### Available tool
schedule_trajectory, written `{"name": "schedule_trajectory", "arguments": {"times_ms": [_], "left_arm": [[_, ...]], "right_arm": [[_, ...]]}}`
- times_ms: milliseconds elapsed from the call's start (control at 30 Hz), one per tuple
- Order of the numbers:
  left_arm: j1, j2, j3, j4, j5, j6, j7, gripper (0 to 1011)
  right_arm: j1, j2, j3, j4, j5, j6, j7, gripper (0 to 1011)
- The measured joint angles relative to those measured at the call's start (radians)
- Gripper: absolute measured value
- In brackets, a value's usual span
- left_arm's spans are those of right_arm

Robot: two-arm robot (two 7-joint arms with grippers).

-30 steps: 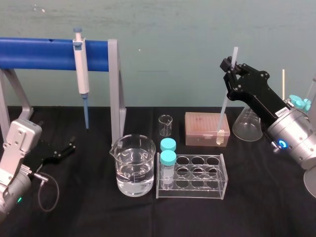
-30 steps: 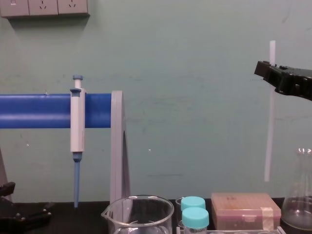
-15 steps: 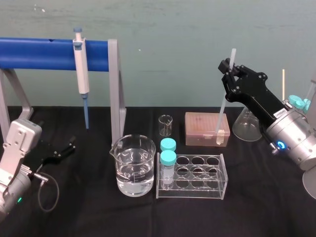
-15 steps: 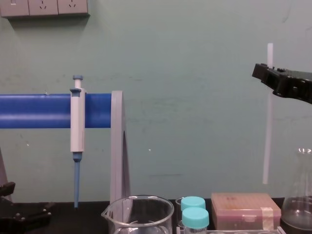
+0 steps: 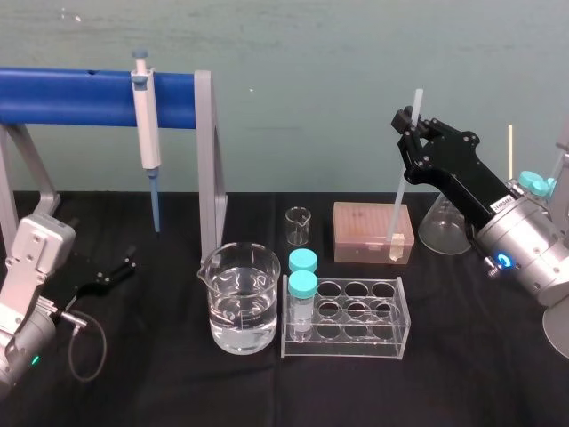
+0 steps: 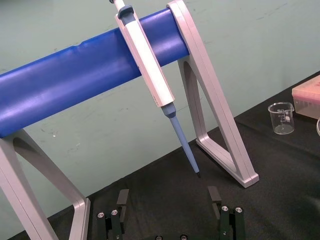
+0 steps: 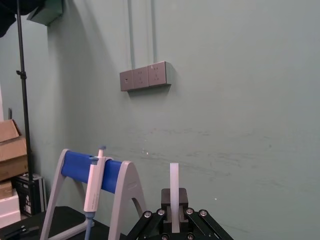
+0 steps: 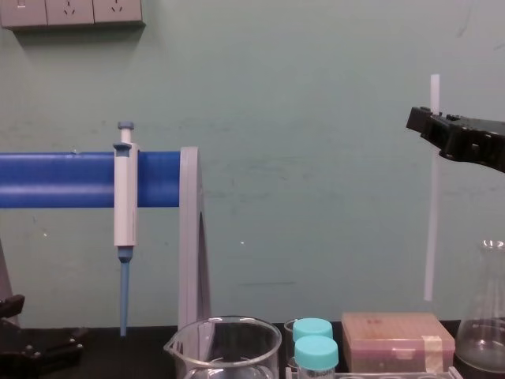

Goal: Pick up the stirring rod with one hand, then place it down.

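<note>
The right tool (image 5: pixel 411 124), matte black with flat jaws, is closed on the stirring rod (image 5: pixel 404 173), gripping it near its upper end so a short stub sticks up above the jaws. The rod is thin, straight and milky translucent. It hangs nearly upright in the air over the back right part of the tabletop (image 5: pixel 178 382), and in the chest view its lower end (image 8: pixel 428 292) is clear above the tan box (image 8: pixel 398 339). A white strip label sits on the silver wrist behind the tool, its print too small to read. The left tool (image 6: pixel 168 192) rests low near the left edge of the black cloth tabletop, its jaws wide apart and holding nothing. A white-and-blue pipette (image 5: pixel 146 133) hangs from a glossy blue bar (image 5: pixel 80 96) on grey legs along the back left. Near the middle stand a glass beaker (image 5: pixel 238 298) of clear liquid, a small beaker (image 5: pixel 299 226) with printed marks too small to read, and a clear plastic rack (image 5: pixel 356 320) holding two teal-capped tubes (image 5: pixel 302 285). A glass flask (image 5: pixel 442 227) stands by the back right edge.
</note>
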Motion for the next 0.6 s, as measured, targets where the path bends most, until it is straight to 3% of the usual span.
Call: {"name": "schedule_trajectory", "arguments": {"times_ms": [600], "left_arm": [[0.0,0.0,0.0,0.0,0.0,0.0,0.0,1000]], "right_arm": [[0.004,0.0,-0.002,0.012,0.006,-0.003,0.01,70]]}}
